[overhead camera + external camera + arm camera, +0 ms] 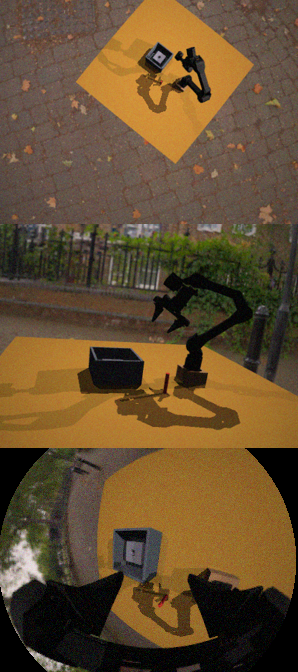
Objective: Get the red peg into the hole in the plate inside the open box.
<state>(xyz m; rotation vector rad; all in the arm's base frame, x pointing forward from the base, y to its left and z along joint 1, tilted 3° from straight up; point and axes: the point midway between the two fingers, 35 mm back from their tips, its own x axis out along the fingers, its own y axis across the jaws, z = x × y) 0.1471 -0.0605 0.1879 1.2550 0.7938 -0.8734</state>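
Observation:
The red peg [161, 82] [166, 383] [163, 600] stands upright on the orange surface, between the box and the arm's base. The open dark grey box [167, 62] [116, 373] [153, 555] stands beside it. A pale plate [162, 60] [129, 546] with a small dark hole lies at its bottom; the exterior view shows only a thin strip of it. My gripper [160, 326] [156, 576] is wide open with nothing between its fingers. It hangs high above the surface, well above the peg and tilted; neither box nor peg is touched.
The arm's base [191, 377] [223, 578] stands close to the peg, on the side away from the box. The arm's shadow falls over the orange surface [176, 142] [84, 431] around the peg. Paving lies beyond the surface's edges.

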